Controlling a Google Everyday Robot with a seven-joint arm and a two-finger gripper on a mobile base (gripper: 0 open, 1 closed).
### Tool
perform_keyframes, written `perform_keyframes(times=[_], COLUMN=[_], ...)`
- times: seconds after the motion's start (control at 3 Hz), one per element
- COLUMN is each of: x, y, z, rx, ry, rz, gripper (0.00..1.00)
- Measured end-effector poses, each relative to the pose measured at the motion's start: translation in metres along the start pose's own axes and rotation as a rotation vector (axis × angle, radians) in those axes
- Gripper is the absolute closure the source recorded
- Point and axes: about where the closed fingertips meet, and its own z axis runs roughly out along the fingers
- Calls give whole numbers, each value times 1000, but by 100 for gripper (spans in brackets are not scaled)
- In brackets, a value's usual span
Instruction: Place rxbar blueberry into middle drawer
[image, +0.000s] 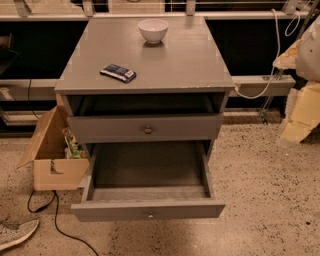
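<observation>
Table (185, 60): grey; rxbar blueberry (118, 73) front-left, white bowl (153, 30) at back.
Middle drawer (115, 210): pulled open.
Floor (260, 175): speckled; cardboard box (50, 172) at left.
End effector: partly in view at right edge; open.

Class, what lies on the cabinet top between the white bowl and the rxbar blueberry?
Nothing: the camera view shows bare grey cabinet top between white bowl and rxbar blueberry. The end effector hangs at the right edge, away from both.
</observation>
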Motion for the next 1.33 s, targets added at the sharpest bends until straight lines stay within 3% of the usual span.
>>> perform_keyframes(times=[0.33, 0.67, 1.0, 1.33], x=[0, -19, -59, -60], y=[0, -20, -56, -58], z=[0, 2, 24, 26], rx=[0, 28, 30, 33], ry=[0, -64, -164, -169], rz=[0, 47, 89, 96], gripper=[0, 0, 0, 0])
